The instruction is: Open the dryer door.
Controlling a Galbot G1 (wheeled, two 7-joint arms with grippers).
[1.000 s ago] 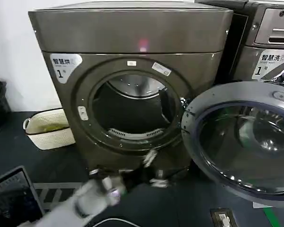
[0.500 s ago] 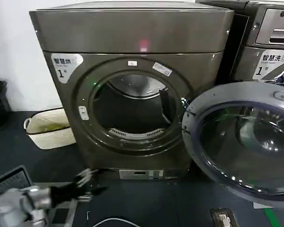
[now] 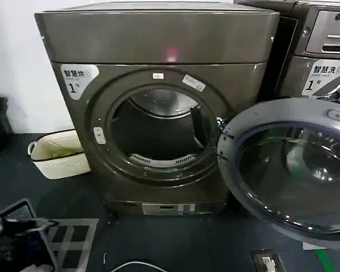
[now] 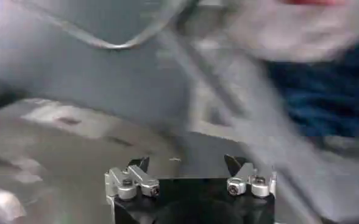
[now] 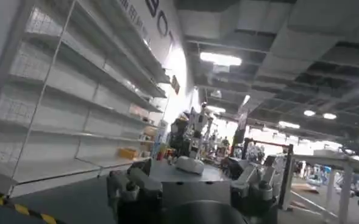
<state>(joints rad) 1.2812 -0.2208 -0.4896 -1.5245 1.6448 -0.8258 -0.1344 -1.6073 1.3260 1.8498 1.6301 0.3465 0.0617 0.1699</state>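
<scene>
The dryer [image 3: 158, 39] is a big grey-brown machine with a white "1" sticker and a small pink light. Its dryer door [image 3: 294, 170], grey-rimmed with dark glass, stands swung wide open to the right, so the drum opening [image 3: 158, 133] is exposed. My left gripper [image 3: 48, 224] is low at the bottom left, far from door and machine. In the left wrist view the left gripper [image 4: 187, 163] is open with nothing between its tips, over blurred grey surfaces. The right gripper [image 5: 188, 176] is open and empty, facing a room with shelves.
A cream basket [image 3: 56, 153] sits on the floor left of the dryer. The LG machine [image 3: 323, 51] stands behind the open door at right. A dark crate and a grid mat [image 3: 73, 238] lie at the lower left, a floor socket [image 3: 266, 262] at the lower right.
My left arm has pulled back from below the dryer's front, moving left and down into the bottom left corner. The door has stayed wide open.
</scene>
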